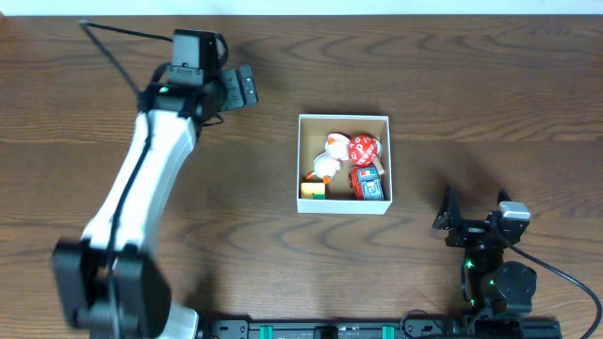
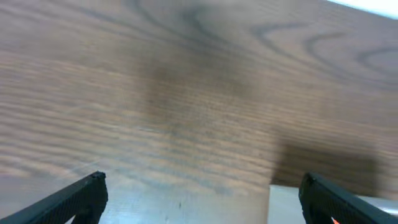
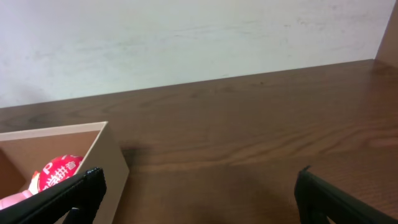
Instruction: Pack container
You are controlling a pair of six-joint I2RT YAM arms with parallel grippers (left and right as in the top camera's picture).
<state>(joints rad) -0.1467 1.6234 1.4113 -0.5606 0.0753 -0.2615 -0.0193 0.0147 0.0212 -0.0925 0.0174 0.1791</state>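
The container (image 1: 343,118), a square white-walled box with a tan inside, stands mid-table. In it lie a white and orange duck toy (image 1: 332,151), a red round toy (image 1: 364,150), a yellow-green block (image 1: 313,189) and a red and blue toy (image 1: 368,183). My left gripper (image 1: 240,87) is open and empty over bare wood, to the far left of the container; its view (image 2: 203,179) is blurred. My right gripper (image 1: 452,215) is open and empty, to the near right of the container. Its view (image 3: 200,173) shows the container's corner (image 3: 115,168) and the red toy (image 3: 56,171).
The wooden table (image 1: 490,104) spreads around the container. A white wall (image 3: 186,37) rises behind the table's far edge. My right arm's base (image 1: 504,282) sits at the near right edge, my left arm's base (image 1: 104,292) at the near left.
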